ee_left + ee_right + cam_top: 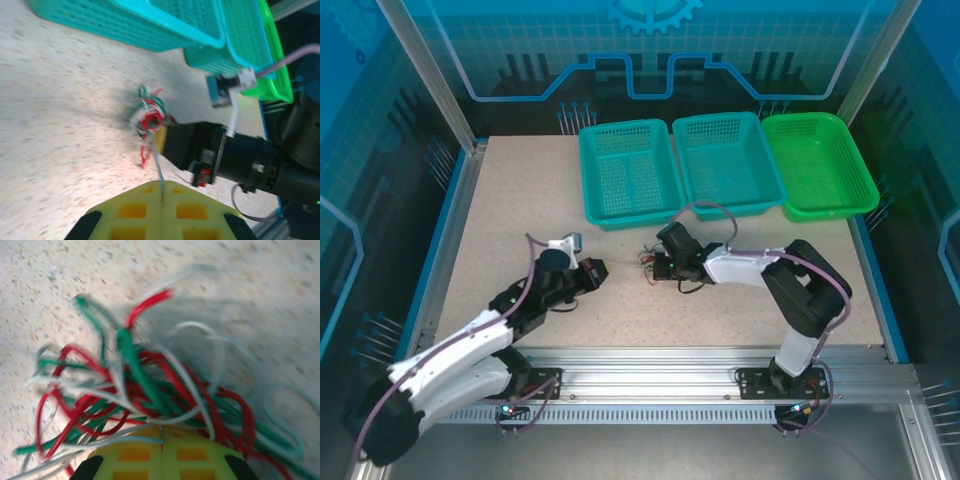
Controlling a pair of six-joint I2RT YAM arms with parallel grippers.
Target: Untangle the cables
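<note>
The cables (648,264) are a small knot of red, green and white strands on the table's middle. In the left wrist view my left gripper (161,186) is shut on one pale strand, which runs up taut to the knot (150,117). From above, the left gripper (601,271) sits just left of the knot. My right gripper (660,265) is at the knot's right side. Close up, the right gripper (162,434) is shut, with a white strand pinched in the seam and the tangle (145,385) bunched against its tips.
Two teal baskets (625,172) (728,163) and a green basket (818,165) line the table's far edge. The right arm's dark wrist (240,155) lies close behind the knot. Bare speckled tabletop (520,200) lies to the left.
</note>
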